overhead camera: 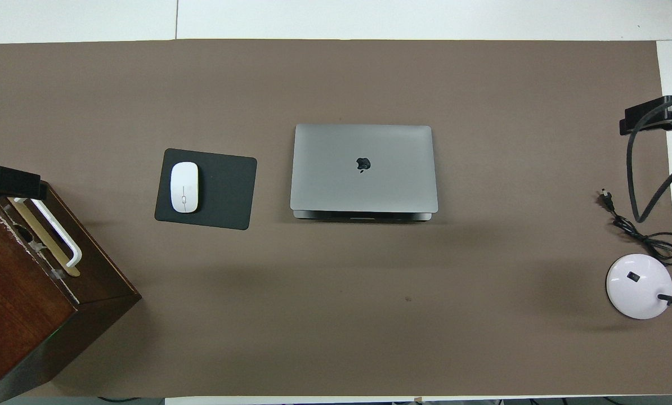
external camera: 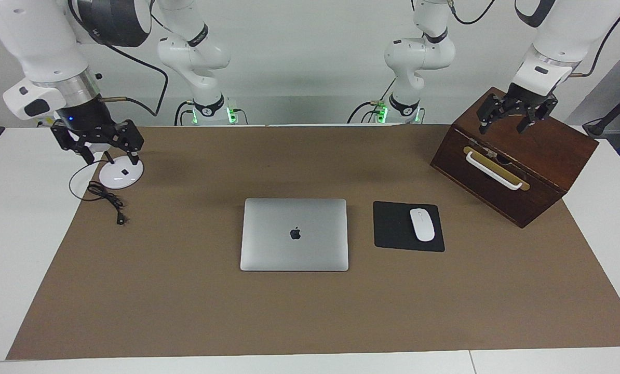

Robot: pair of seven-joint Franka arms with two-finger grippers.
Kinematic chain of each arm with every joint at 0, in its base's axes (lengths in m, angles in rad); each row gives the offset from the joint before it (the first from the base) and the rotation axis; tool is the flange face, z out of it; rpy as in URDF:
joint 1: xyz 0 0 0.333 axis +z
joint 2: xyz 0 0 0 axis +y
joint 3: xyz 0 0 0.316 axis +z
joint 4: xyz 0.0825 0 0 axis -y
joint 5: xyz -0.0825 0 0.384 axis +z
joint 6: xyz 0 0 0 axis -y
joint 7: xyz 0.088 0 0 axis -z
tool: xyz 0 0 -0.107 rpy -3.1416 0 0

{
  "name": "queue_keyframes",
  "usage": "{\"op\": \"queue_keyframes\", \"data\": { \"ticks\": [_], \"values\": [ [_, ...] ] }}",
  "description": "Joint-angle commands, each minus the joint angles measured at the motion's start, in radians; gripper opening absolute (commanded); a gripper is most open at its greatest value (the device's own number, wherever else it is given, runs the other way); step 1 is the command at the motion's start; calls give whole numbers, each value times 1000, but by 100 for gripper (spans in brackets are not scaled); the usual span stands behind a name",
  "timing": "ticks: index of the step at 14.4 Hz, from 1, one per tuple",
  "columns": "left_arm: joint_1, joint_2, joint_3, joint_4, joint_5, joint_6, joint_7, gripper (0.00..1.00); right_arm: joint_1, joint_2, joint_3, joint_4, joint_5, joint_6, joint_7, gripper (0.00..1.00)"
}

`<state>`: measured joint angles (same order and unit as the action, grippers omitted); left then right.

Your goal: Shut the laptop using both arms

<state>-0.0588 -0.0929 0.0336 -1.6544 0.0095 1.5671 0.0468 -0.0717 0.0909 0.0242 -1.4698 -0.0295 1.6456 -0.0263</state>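
a: laptop (external camera: 294, 234) lid down, logo up, flat in the middle of the brown mat (external camera: 185, 291) on the worktop (external camera: 9, 249); in the overhead view a thin sliver of the base peeking out under the lid's nearer edge, so perhaps not quite flush.
b: black mouse pad (external camera: 393, 228) with the white mouse (external camera: 422, 224) on it, toward the left arm's end.
a: left pincer (external camera: 511, 122) raised over the wooden box (external camera: 543, 171), fingers spread, holding nothing.
b: right pincer (external camera: 108, 154) also spread and empty, hanging on the same side as the white lamp base (external camera: 121, 174), black cord (external camera: 105, 197) coiled next to that.
a: both well apart from the laptop, touching nothing.
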Motion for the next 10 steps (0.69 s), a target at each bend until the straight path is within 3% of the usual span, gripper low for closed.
{"op": "queue_keyframes", "data": {
  "ticks": [1,10],
  "values": [
    [-6,-4,3,-4,3,13,-10,100,-10,-14,11,-18,3,-10,8,100],
    [-9,-4,0,-27,-14,34,-12,100,-10,-13,11,-30,8,-21,11,100]
  ]
}}
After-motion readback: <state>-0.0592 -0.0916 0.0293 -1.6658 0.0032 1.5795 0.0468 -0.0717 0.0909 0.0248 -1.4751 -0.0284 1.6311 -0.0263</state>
